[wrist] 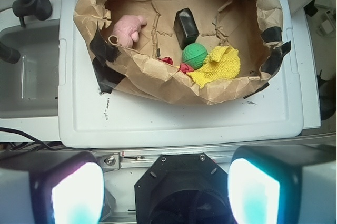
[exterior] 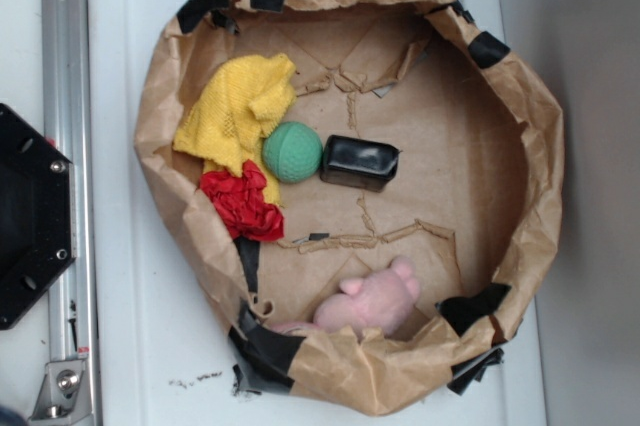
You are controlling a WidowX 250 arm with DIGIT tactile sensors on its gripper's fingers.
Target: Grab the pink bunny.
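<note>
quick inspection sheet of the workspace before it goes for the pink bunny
surface: white lid carrying a brown paper nest patched with black tape
job's things: pink bunny lying inside the nest against its wall, nothing on top of it
clutter: green ball touching a black block and a yellow knitted cloth; red cloth wad beside the cloth
grippers: hand open, outside the nest, two fingers at the bottom of the wrist view, holding nothing
cables: black cable at the left in the wrist view
surroundings: grey sink and black faucet left of the lid in the wrist view
</note>
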